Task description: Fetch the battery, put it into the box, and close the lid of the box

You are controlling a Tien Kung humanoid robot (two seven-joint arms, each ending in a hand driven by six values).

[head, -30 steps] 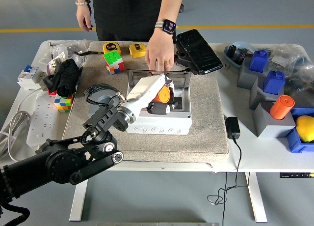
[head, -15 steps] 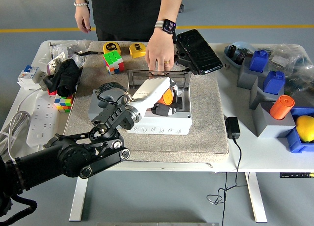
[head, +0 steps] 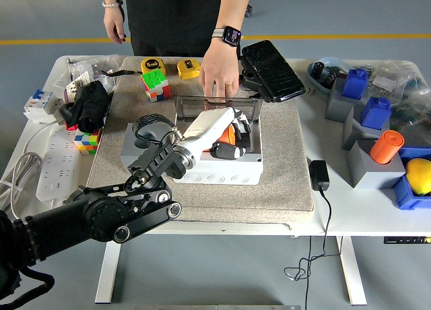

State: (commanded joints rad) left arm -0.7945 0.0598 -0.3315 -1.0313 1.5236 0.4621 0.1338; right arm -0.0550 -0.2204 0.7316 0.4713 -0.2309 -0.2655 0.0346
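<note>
A white box stands open on the grey mat in the head view. Its clear lid is tipped up at the far side, and a person's hand with a watch rests on the lid's top edge. My left hand reaches into the box from the left, its white forearm lying over the near-left rim. The black fingers are curled around an orange battery, low inside the box. Most of the battery is hidden by the hand.
A black case lies right behind the box. Rubik's cubes and tape measures sit at the back left, a power strip at the left edge. A black adapter and grey blocks with an orange cylinder are on the right.
My left arm has pushed forward and to the right, carrying the orange battery a little deeper into the box. The person's hand has stayed on the lid.
</note>
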